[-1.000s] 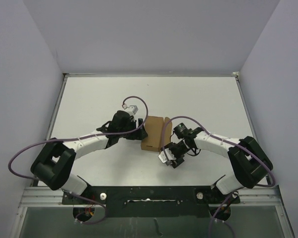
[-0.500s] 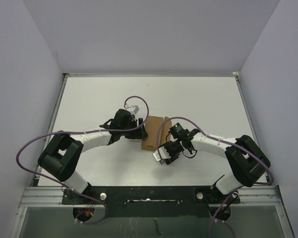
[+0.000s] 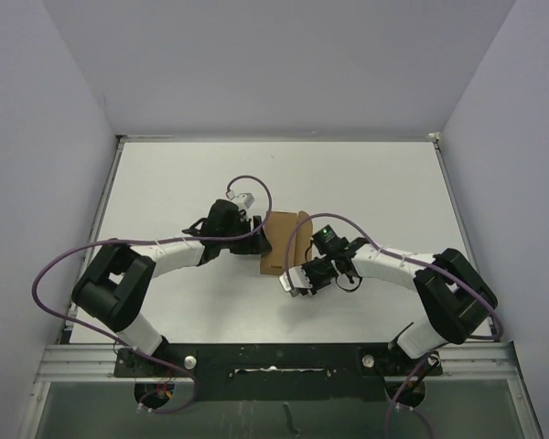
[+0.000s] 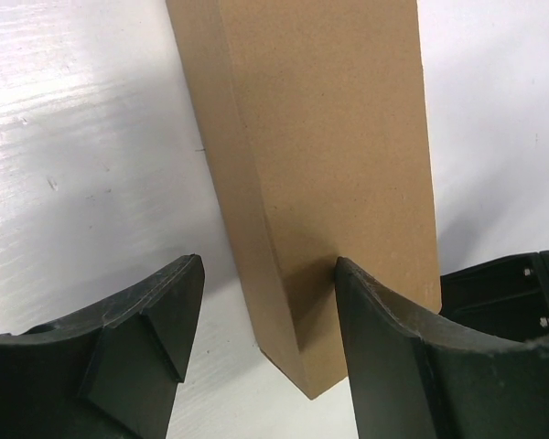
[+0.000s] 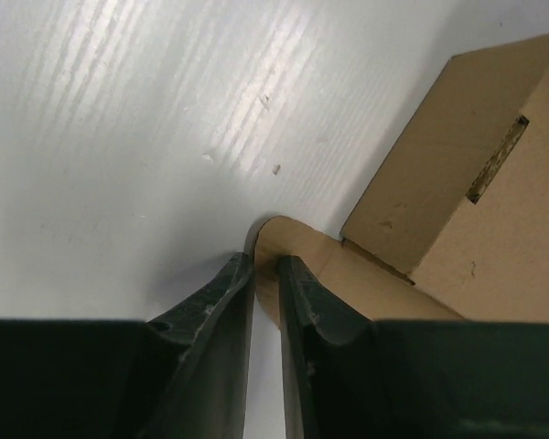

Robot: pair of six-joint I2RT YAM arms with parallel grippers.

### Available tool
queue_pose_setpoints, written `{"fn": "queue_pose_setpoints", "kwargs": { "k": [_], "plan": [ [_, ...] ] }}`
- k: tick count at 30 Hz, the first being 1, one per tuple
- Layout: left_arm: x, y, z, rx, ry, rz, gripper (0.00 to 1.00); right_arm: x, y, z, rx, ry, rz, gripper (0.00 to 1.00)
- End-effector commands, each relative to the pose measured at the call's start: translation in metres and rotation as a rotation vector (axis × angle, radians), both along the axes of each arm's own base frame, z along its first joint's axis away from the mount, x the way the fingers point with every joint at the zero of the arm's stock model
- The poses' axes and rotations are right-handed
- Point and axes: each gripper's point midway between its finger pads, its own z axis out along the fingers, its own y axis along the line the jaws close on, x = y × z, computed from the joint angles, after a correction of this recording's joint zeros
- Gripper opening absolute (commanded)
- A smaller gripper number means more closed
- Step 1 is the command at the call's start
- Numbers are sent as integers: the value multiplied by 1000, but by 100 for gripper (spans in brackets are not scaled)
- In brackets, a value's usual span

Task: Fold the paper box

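Only its edge inside left tool (image 4: pixel 267 273), box (image 4: pixel 329 128) off-centre

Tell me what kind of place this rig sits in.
Probably a lab test cell: white table boxed in by plain grey walls, mounting rail at its near edge, paper box as workpiece.

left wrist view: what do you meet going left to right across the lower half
one finger of the left tool → bare table → paper box → the tool's other finger → black part of the right arm
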Motion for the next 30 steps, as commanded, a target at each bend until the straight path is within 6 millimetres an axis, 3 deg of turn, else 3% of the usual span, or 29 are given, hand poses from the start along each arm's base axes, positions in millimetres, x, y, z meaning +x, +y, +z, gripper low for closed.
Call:
{"fn": "queue_pose_setpoints", "kwargs": {
  "k": [1,12,18,24,30],
  "plan": [
    [-1,5,-15,32,31,1,57,19,-6,8,0,-32,-104,15],
    [-2,4,-18,31,45,-4,57,35,-6,33,80,-60,-197,10],
    [-2,3,-18,29,49,-6,57,41,-5,32,78,-70,-228,7],
    [-2,4,-18,26,52,-9,57,39,-7,26,63,-44,-235,15],
    [-2,4,-18,23,55,-11,57,37,-7,23,60,-13,-234,16]
  ]
}}
